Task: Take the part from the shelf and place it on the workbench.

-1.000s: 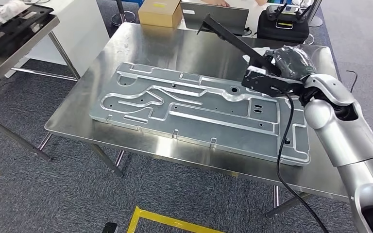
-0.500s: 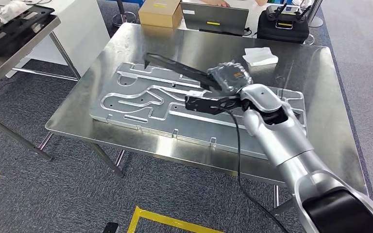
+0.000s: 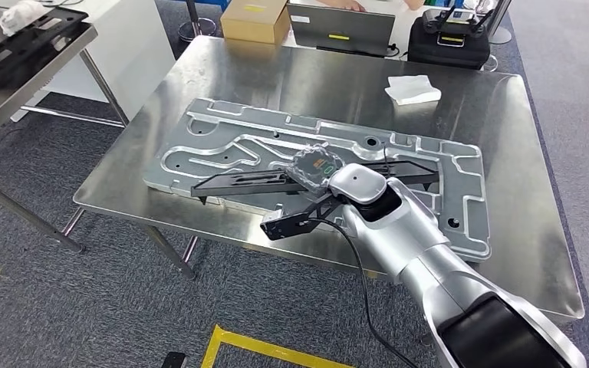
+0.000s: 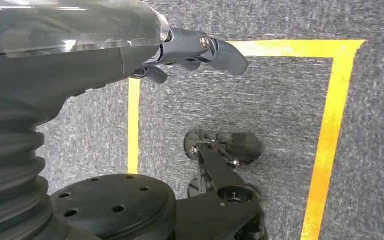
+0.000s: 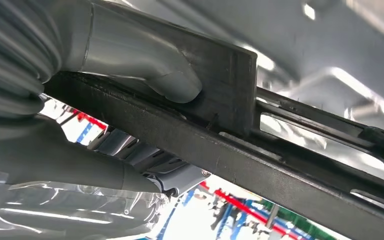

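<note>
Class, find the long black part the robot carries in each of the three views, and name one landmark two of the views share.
Head view: black part lies across the silver panel, gripped by the right hand.
Right wrist view: black part crosses the frame diagonally, under the thumb.
Left wrist view: not in it.
Shared landmark: the silver panel, in the head and right wrist views.

The right hand [image 3: 316, 166] hides the part's [image 3: 239, 181] middle.

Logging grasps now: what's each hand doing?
Left hand: holds nothing, fingers apart.
Right hand: grips the black part over the workbench.
</note>
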You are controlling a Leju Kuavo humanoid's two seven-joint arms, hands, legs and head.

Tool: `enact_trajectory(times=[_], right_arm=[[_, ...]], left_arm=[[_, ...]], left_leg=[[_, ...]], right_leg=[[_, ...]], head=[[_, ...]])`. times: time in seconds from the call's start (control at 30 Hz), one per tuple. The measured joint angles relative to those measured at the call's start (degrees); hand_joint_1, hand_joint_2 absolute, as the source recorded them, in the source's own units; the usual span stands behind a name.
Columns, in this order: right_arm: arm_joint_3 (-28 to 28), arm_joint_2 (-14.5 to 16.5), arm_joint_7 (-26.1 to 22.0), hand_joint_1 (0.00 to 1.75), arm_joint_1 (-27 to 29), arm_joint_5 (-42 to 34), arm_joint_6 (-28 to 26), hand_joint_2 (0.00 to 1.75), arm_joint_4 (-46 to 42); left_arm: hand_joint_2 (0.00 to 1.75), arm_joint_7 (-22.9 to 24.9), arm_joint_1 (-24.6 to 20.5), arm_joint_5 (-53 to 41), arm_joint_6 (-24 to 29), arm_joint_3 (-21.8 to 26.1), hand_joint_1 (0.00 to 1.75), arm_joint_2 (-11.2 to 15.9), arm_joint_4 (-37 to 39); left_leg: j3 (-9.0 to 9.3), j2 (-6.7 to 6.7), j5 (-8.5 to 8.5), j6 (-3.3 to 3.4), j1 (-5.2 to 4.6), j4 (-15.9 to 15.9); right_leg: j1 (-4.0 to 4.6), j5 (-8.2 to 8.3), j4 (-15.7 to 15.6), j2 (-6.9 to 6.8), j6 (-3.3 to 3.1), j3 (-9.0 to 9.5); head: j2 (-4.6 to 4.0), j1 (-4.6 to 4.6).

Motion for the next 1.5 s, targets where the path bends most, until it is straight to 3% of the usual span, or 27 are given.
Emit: enact_trajectory(times=[0.43,0.7,0.83,1.2,1.5], right_arm=[[4.23,1.04,-0.65,1.75,-1.1,2.33,-0.97,1.75,4.94],[4.12,0.75,5.85,1.75,-0.92,4.51,-6.96,1.75,5.73],[2.56,0.02,7.89,1.75,-0.9,6.33,-9.96,1.75,5.43],[0.4,-1.03,9.69,1.75,-0.3,8.97,-10.46,1.75,4.69],[-7.19,-1.91,12.86,1.75,1.86,14.92,-10.67,1.75,3.44]], left_arm=[[1.75,1.8,-0.16,0.25,0.96,1.62,0.0,0.0,0.0],[1.75,0.66,0.09,1.02,2.32,2.68,0.0,-0.14,0.0],[1.75,0.31,0.34,0.91,2.44,3.12,0.0,-0.27,0.0],[1.75,0.16,0.44,0.74,2.5,3.44,0.0,-0.44,0.0],[1.75,0.05,0.49,-0.27,2.48,3.54,0.0,-0.46,0.0]], left_leg=[[0.09,0.01,0.0,0.0,0.0,0.0],[0.09,0.02,0.06,-0.02,0.0,0.01],[0.08,0.02,0.06,-0.02,-0.01,0.03],[0.07,0.02,0.06,-0.02,0.0,0.02],[0.06,0.01,0.06,-0.02,-0.01,0.03]], right_leg=[[0.0,0.01,0.0,0.05,0.0,0.03],[0.0,0.06,0.0,0.06,0.04,0.04],[-0.01,0.07,-0.01,0.05,0.05,0.03],[0.0,0.07,-0.01,0.07,0.04,0.01],[-0.02,0.07,-0.01,0.06,0.05,0.02]], head=[[0.01,0.0],[0.0,0.0],[0.0,0.0],[0.01,0.0],[0.01,0.0]])
